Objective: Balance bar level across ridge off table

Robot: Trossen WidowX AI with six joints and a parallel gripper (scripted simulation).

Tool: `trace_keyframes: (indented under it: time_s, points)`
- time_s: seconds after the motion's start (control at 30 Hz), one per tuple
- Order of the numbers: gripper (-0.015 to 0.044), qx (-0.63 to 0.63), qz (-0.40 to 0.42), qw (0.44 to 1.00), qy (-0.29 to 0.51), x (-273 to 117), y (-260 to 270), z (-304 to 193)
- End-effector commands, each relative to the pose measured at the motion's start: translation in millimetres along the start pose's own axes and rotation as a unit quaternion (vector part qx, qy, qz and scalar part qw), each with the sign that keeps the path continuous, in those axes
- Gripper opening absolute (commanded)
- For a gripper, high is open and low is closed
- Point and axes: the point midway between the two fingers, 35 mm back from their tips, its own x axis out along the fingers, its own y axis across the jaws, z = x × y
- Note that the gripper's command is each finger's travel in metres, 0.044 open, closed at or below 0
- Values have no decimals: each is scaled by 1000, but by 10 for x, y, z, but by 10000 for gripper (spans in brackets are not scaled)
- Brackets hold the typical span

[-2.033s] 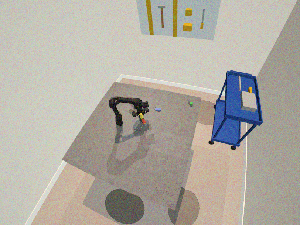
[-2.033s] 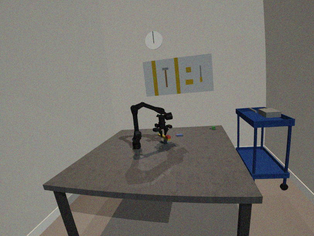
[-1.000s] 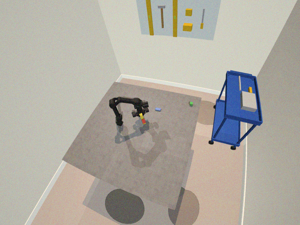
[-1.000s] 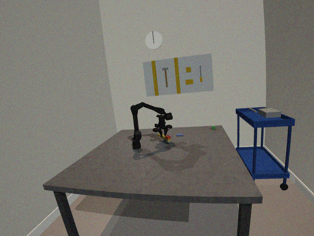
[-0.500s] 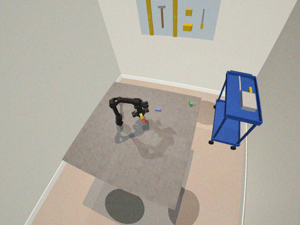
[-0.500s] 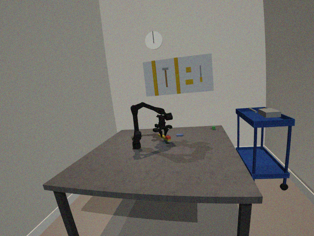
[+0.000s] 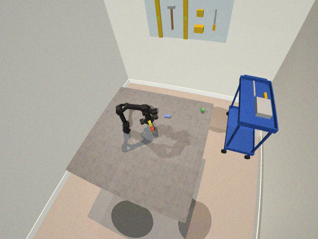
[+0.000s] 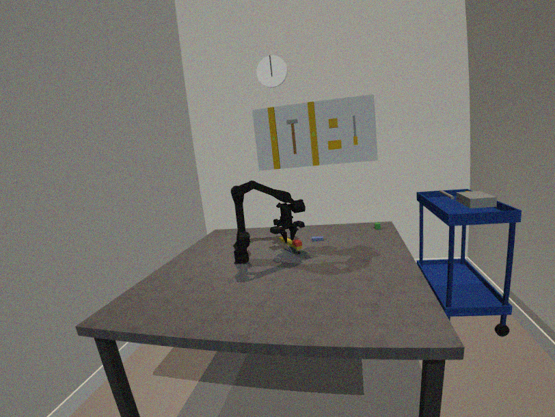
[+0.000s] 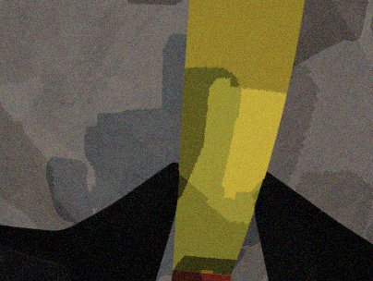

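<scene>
The yellow bar [image 7: 150, 125] [image 8: 292, 246] [image 9: 245, 42] carries a red block [image 7: 152, 129] [image 8: 296, 243] [image 9: 198, 276] near one end. My gripper [image 7: 149, 122] [image 8: 289, 241] [image 9: 217, 177] points down and is shut on the bar, with one black finger against each side in the wrist view. The bar is low over the table. The ridge cannot be made out clearly; a small dark shape shows under the red-block end in the exterior view. I cannot tell whether the bar touches it or is level.
A blue block [image 7: 167, 116] [image 8: 317, 238] lies on the table [image 7: 133, 174] [image 8: 268, 310] beyond the gripper. A green cube [image 7: 202, 110] [image 8: 377, 225] stands near the table's far right corner. A blue cart [image 7: 246, 113] [image 8: 480, 219] stands off the table's right side.
</scene>
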Motion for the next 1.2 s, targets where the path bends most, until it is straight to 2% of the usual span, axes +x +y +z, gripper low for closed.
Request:
trace_keyframes:
  time_s: [0.0,1.17]
  points:
    - [0,-2,-1,1000,-1,6,-6,2]
    - [0,-2,-1,1000,-1,35,-2,2]
